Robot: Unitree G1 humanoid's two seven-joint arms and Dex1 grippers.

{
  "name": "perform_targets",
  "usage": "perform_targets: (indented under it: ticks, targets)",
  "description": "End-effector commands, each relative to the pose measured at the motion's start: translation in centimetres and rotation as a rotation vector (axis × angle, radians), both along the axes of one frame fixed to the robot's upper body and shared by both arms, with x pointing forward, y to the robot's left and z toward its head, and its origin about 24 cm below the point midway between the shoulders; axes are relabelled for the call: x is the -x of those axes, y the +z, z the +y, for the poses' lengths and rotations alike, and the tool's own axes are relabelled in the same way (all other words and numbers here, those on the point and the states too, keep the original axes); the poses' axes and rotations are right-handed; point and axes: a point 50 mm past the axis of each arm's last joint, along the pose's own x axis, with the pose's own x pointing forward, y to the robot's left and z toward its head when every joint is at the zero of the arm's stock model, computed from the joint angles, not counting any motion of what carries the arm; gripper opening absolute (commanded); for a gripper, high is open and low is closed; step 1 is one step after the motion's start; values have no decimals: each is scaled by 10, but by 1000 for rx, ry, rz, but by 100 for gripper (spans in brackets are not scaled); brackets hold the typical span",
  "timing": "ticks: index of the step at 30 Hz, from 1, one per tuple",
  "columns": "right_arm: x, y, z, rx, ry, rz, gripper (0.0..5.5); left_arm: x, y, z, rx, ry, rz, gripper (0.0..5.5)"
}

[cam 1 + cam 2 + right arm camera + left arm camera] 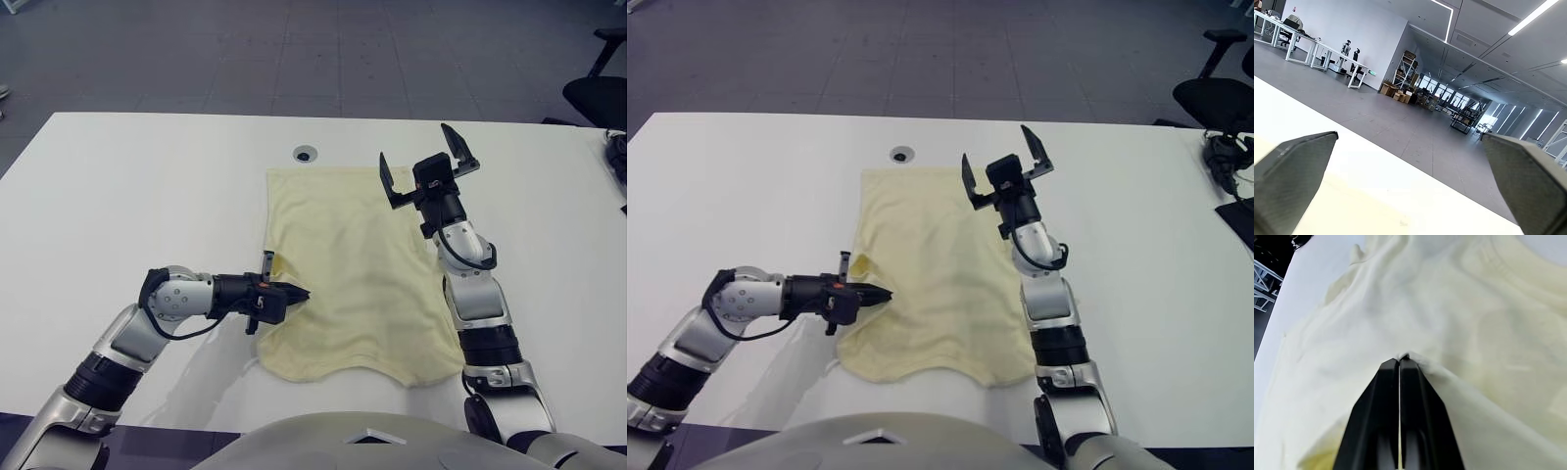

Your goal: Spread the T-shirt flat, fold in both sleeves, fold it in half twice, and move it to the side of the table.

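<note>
A pale yellow T-shirt point(353, 274) lies on the white table point(137, 196) with both sleeves folded in, forming a long panel; its neckline curves near the front edge. My left gripper point(299, 294) lies low at the shirt's left edge, shut on a pinch of the fabric point(1405, 357). My right gripper point(429, 161) is raised above the shirt's far right corner, tilted up and open, with nothing between its fingers point(1293, 166).
A round cable hole point(305, 154) sits in the table just beyond the shirt's far left corner. Bare tabletop stretches to the left and right of the shirt. An office chair point(598, 93) and dark cables point(1220, 162) are at the far right.
</note>
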Motion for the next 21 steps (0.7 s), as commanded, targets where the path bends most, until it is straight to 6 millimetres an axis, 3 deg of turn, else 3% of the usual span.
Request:
perform_targets:
  ticks: [1,10,17,21]
  targets:
    - [-1,5,3,3,5,-19,540,0,-2,-12,-3,-28,0,1]
    - [1,6,6,15,15,-21,540,-16,-14,-20,27,101,6,1]
    - [2,7,7,19,17,-21,540,-14,-12,-26,116,146,55,120]
    - [3,8,6,19,18,-21,540,-4,7,-31,276,84,106,191]
